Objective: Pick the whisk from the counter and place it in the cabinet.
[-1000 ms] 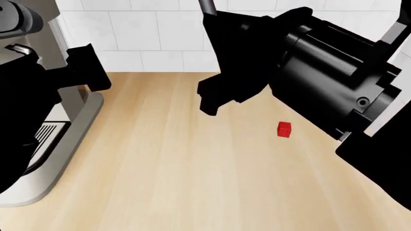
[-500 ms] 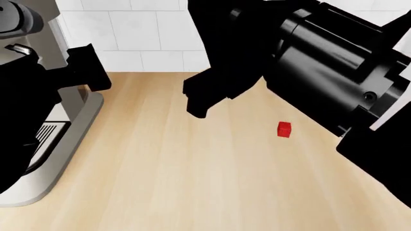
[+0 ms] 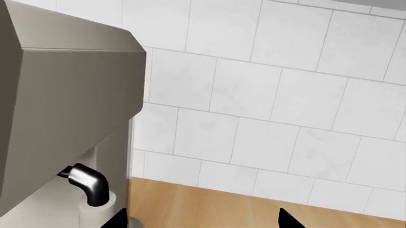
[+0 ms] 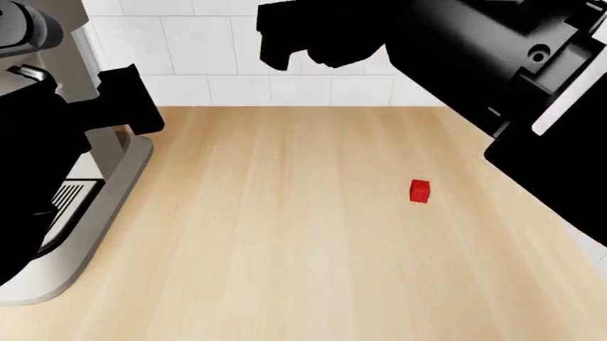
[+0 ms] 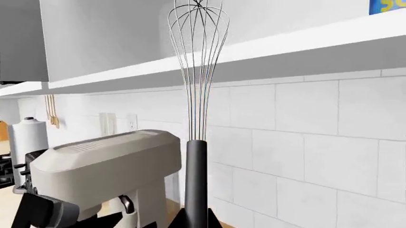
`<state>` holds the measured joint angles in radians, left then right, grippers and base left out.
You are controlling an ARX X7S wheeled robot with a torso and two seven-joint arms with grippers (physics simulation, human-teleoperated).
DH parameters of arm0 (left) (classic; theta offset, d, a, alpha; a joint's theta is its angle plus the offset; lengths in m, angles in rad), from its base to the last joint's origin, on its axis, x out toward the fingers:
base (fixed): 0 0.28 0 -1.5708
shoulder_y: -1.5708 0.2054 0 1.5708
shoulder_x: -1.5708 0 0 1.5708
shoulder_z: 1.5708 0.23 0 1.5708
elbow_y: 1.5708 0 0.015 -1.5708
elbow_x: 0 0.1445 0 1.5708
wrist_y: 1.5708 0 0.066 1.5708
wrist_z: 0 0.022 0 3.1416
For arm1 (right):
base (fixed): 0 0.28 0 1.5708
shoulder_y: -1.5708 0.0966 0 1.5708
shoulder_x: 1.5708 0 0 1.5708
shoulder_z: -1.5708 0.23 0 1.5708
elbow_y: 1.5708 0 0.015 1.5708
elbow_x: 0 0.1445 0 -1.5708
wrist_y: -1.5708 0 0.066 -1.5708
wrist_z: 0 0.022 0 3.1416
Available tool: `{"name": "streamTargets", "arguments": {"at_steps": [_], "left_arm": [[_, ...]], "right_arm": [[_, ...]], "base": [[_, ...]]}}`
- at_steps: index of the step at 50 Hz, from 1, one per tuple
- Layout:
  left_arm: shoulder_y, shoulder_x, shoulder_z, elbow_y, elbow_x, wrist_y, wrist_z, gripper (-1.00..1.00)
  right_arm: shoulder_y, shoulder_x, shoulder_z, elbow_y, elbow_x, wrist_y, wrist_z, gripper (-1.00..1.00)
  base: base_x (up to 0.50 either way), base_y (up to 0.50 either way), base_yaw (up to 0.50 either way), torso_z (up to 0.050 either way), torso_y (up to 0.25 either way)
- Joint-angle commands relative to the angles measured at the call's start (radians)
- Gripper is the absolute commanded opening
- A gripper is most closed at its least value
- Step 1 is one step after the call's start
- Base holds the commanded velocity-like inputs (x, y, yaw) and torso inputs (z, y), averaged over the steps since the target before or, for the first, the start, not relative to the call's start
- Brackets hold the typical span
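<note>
The right pincer (image 4: 284,42), closed on the whisk (image 5: 198,85), has been raised well clear of the bench (image 4: 284,234). Transfer toward the cabinet is judged underway. The left pincer's (image 4: 133,99) state cannot be told.

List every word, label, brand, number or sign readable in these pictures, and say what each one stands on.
Blue item at the corner of the right wrist view, above the cabinet's underside: yellow marks, cut off by the picture's edge, not readable.
Stand mixer: no readable text.
Whisk: no text.
Red cube on the counter: no text.
</note>
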<state>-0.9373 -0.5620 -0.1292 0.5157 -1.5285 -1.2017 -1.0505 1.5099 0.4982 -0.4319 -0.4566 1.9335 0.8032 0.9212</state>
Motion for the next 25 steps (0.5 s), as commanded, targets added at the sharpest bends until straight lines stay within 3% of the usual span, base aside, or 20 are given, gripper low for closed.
{"name": "streamTargets", "arguments": {"at_steps": [1, 25], "left_arm": [[0.002, -0.005, 0.003, 0.002, -0.006, 0.007, -0.003, 1.00], [0.004, -0.010, 0.016, 0.000, -0.002, 0.024, 0.003, 1.00]], "right_arm": [[0.038, -0.026, 0.003, 0.043, -0.020, -0.020, 0.006, -1.00], [0.131, -0.088, 0.003, 0.138, -0.016, -0.068, 0.050, -1.00]], "base": [[0.00, 0.00, 0.00, 0.000, 0.000], [0.00, 0.00, 0.00, 0.000, 0.000]]}}
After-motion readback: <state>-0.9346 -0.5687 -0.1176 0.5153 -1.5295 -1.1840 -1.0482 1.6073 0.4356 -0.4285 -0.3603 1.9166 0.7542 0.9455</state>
